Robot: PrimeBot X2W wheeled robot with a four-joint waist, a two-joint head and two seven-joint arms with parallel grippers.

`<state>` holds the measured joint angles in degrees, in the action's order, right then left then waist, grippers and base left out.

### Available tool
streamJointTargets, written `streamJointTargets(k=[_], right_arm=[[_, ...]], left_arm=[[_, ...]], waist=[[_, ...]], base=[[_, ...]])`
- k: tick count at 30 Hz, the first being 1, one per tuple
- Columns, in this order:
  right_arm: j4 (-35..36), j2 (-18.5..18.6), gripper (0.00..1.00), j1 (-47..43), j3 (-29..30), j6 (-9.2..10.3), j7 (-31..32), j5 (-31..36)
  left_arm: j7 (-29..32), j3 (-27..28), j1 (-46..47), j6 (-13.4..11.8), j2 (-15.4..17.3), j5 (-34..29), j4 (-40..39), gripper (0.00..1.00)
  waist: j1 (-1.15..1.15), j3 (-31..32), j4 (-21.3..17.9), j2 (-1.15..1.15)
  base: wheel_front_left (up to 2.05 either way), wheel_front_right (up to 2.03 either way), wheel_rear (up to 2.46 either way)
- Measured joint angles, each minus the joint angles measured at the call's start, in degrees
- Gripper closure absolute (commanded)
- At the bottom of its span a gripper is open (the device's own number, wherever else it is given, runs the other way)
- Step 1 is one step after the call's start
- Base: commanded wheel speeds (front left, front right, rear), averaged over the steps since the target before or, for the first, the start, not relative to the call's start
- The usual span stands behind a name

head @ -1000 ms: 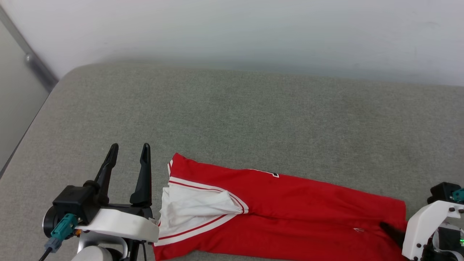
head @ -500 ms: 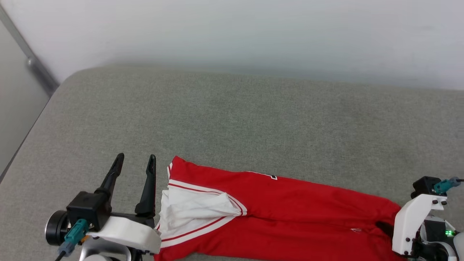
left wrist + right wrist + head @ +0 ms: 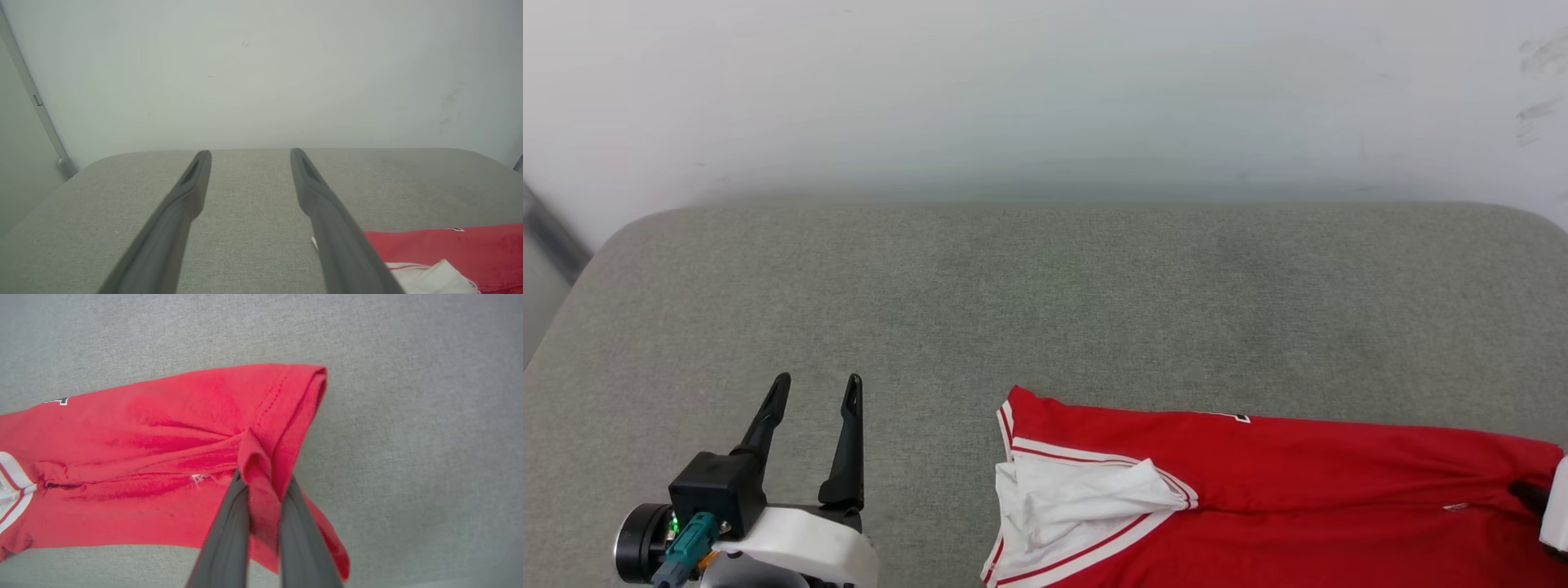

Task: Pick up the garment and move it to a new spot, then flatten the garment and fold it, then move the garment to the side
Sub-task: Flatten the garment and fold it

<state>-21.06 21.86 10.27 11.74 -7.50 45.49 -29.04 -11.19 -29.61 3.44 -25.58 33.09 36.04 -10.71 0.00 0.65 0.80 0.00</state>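
The red, white-trimmed jersey T-shirt (image 3: pixel 143 437) is being pinched by the closed right hand (image 3: pixel 264 478); the thin fold could slip if tugged.

Bare indoor room, maybe a test lab: padded grey tabletop (image 3: pixel 1094 310) beneath the left tool (image 3: pixel 818 378), plain white wall (image 3: pixel 1045 82) beyond.

Grey fabric cushion (image 3: pixel 1094 302) with rounded corners, backed by plain white wall (image 3: pixel 1045 82), faintly scuffed at right, evenly lit
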Motion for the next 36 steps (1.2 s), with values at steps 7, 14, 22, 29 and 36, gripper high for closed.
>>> streamJointTargets(k=[7,14,22,29,36], right_arm=[[3.6,-9.1,1.00,0.1,8.0,0.01,10.9,-2.5],[7.6,-17.9,1.00,2.2,9.0,0.01,19.7,-13.8],[2.0,-18.8,1.00,3.6,-5.0,0.01,15.6,-31.0],[-3.5,-18.9,1.00,7.5,-22.0,0.01,3.9,-41.7],[-8.3,-18.9,0.00,10.8,-30.6,0.01,-6.4,-40.9]], left_arm=[[0.4,-0.3,-0.3,-0.1,0.1,0.1,-0.3,0.00],[1.0,-1.1,0.8,0.5,0.0,0.0,-0.5,0.00],[1.9,-2.1,3.3,1.9,-0.7,0.1,0.1,0.00],[2.0,-2.7,4.8,2.9,-1.3,0.4,1.1,0.00],[1.4,-2.6,5.1,3.2,-1.6,0.6,2.2,0.00]], waist=[[0.00,0.2,-1.4,0.00],[0.00,-0.2,-0.6,0.00],[0.00,-1.3,2.1,0.00],[0.00,-2.7,5.3,0.00],[0.00,-3.8,7.9,0.00]], base=[[0.00,0.00,0.00],[0.00,0.00,0.00],[0.00,0.00,0.00],[0.00,0.00,0.00],[0.00,0.00,0.00]])
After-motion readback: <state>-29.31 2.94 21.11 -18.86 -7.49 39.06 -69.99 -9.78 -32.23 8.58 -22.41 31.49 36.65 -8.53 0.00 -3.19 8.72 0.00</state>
